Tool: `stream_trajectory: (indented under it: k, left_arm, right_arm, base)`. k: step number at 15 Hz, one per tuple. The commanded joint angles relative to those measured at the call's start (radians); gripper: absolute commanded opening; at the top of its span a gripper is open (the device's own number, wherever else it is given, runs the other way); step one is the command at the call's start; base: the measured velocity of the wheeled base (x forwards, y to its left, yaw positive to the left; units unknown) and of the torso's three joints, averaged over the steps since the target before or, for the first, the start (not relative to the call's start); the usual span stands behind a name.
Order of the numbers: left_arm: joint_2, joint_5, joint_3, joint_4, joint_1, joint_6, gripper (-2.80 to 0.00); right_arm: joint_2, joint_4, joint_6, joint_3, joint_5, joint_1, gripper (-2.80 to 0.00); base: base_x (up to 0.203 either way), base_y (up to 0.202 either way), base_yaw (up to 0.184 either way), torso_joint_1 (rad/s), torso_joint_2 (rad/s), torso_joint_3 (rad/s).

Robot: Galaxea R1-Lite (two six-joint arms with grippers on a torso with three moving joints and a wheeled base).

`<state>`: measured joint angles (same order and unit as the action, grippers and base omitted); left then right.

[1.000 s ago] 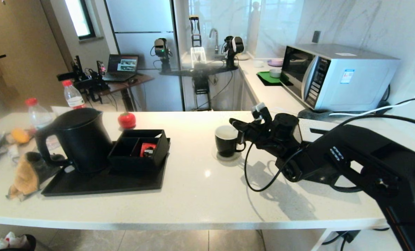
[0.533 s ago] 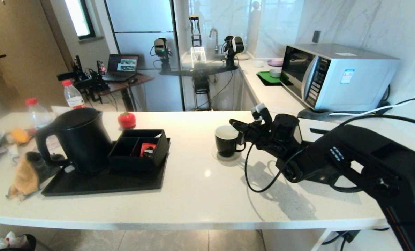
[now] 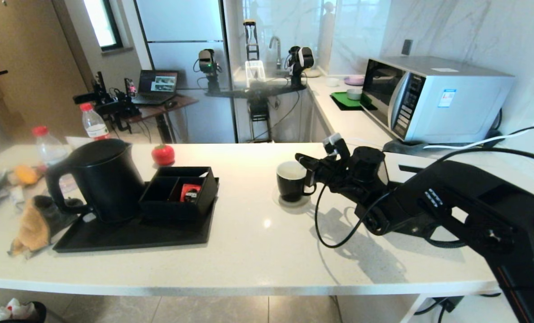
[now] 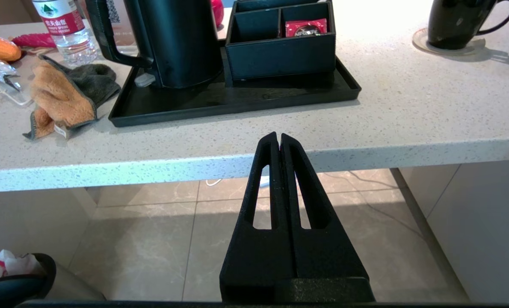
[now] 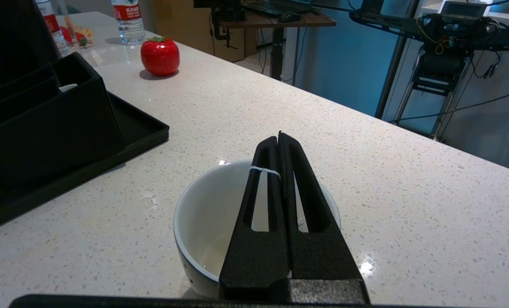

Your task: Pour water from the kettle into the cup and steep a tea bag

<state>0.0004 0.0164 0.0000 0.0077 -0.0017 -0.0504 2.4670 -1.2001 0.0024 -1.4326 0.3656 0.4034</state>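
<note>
Right wrist view: right end effector point(image 5: 279, 136) pinched on string point(image 5: 264, 170) above cup point(image 5: 203, 222).

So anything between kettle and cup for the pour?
Yes: the black organiser box on the tray sits between kettle and cup, and the shut right gripper hangs over the cup's mouth. Left gripper is parked below the counter edge.

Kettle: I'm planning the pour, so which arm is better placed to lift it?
Left. The kettle stands on the robot's left, handle outward, nearer the empty left gripper. The right gripper is shut on the tea bag string over the cup.
</note>
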Motion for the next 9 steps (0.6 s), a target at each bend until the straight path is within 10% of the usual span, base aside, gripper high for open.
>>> stream_trajectory:
  k: [1, 9]
  left_arm:
    - [0.0, 0.0, 0.0, 0.0, 0.0, 0.0, -2.8]
    - [0.0, 0.0, 0.0, 0.0, 0.0, 0.0, -2.8]
  right_arm:
    - [0.0, -0.007, 0.001, 0.0, 0.003, 0.0, -2.8]
    - [-0.02, -0.003, 0.001, -0.008, 0.003, -0.002, -2.8]
  base:
    - [0.0, 0.0, 0.0, 0.0, 0.0, 0.0]
    - [0.0, 0.0, 0.0, 0.0, 0.0, 0.0]
